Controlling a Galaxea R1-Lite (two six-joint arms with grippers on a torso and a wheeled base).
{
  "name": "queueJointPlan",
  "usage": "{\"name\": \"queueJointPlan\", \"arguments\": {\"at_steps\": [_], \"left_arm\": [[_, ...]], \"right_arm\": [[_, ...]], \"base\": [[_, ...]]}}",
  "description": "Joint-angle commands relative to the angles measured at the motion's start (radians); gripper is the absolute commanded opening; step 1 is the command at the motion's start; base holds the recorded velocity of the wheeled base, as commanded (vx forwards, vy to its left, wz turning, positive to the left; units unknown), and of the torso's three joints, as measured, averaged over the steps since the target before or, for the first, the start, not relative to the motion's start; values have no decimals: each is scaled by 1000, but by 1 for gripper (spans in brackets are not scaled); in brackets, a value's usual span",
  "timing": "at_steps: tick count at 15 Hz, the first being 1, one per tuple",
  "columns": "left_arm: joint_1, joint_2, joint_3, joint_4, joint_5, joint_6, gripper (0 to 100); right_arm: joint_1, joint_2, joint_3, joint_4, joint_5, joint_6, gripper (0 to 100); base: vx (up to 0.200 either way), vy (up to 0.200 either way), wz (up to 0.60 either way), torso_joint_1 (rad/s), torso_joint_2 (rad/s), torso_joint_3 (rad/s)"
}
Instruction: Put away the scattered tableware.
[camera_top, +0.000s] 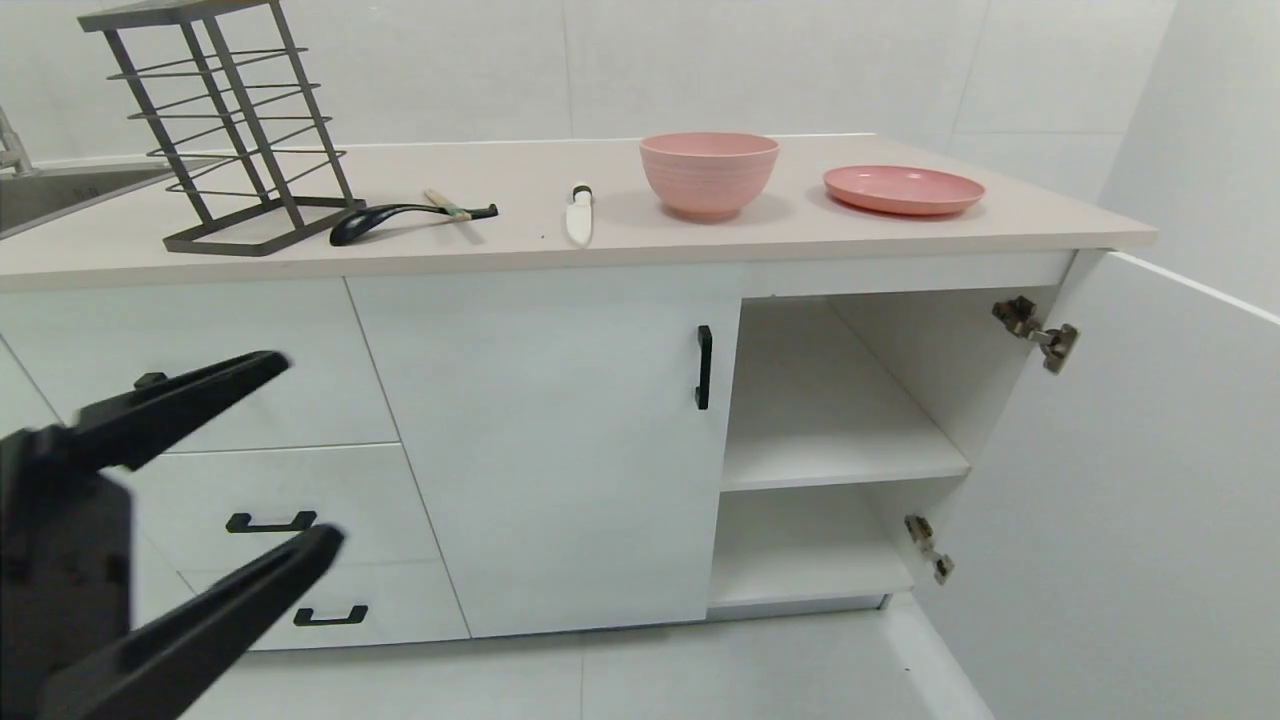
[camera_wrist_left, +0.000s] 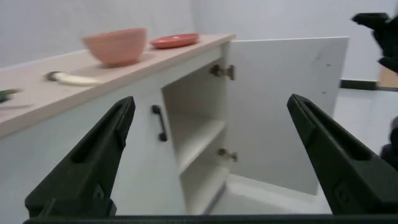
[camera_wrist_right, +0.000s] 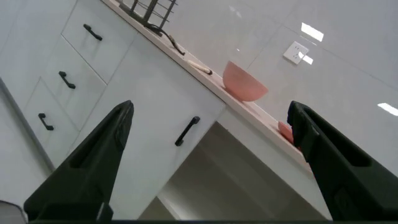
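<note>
Along the countertop (camera_top: 500, 245) lie a black spoon (camera_top: 370, 220), a pair of chopsticks (camera_top: 447, 205), a white knife (camera_top: 579, 215), a pink bowl (camera_top: 708, 175) and a pink plate (camera_top: 903, 189). My left gripper (camera_top: 308, 450) hangs open and empty at the lower left, in front of the drawers and at about counter height. In the left wrist view that gripper (camera_wrist_left: 211, 102) faces the bowl (camera_wrist_left: 116, 45), plate (camera_wrist_left: 175, 41) and knife (camera_wrist_left: 71, 78). My right gripper (camera_wrist_right: 211, 107) is open and empty below the counter, with the bowl (camera_wrist_right: 244, 82) above it.
A dark wire rack (camera_top: 225, 120) stands at the counter's left, beside a sink (camera_top: 60, 190). The right cabinet is open, showing two bare shelves (camera_top: 830, 440); its door (camera_top: 1150, 480) swings out to the right. The left door (camera_top: 550, 450) is closed, and drawers (camera_top: 270, 490) sit to its left.
</note>
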Motion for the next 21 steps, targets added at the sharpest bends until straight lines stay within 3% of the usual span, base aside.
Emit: {"name": "queueJointPlan", "arguments": {"at_steps": [1,2,3,4,5,6,7,8,9,10,11,12,16,21], "left_arm": [[285,-578,121,321,-2,-13,100],[318,-673,121,435,-2,-17,100],[400,-865,121,686,-8,-20,100],[412,-868,161,720,-2,3,100],[415,-864,195,689,1,0,100],[426,-867,210,744,9,6,100],[479,-896,210,936,61,30,100],[507,-952,209,1013,84,9,100],[506,-956,209,998,127,-16,100],[506,-962,210,996,211,-10,100],[506,-962,210,1019,327,16,100],[506,-962,210,1053,403,18,100],[506,-962,210,1051,399,-3,100],[504,-962,210,1053,397,-5,100]], "right_arm": [[1,-334,-4,251,-1,0,100],[-1,-383,-4,308,0,0,100],[-1,-481,0,443,0,0,100],[1,-517,2,510,-7,0,100],[1,-513,2,525,-29,6,100],[1,-513,2,625,-150,30,100],[1,-513,2,795,-314,55,100],[1,-513,2,848,-340,67,100],[-1,-513,2,952,-374,101,100],[-2,-513,-3,1029,-421,121,100],[-2,-513,-3,1033,-483,153,100],[-2,-513,-3,1036,-561,162,100],[-2,-513,2,1049,-809,194,100],[-5,-512,0,1067,-811,205,100]], "base": [[0,0,0,0,0,0],[0,0,0,0,0,0],[0,0,0,0,0,0],[0,0,0,0,0,0],[0,0,0,0,0,0],[0,0,0,0,0,0],[0,0,0,0,0,0],[0,0,0,0,0,0],[0,0,0,0,0,0],[0,0,0,0,0,0],[0,0,0,0,0,0],[0,0,0,0,0,0],[0,0,0,0,0,0],[0,0,0,0,0,0]]}}
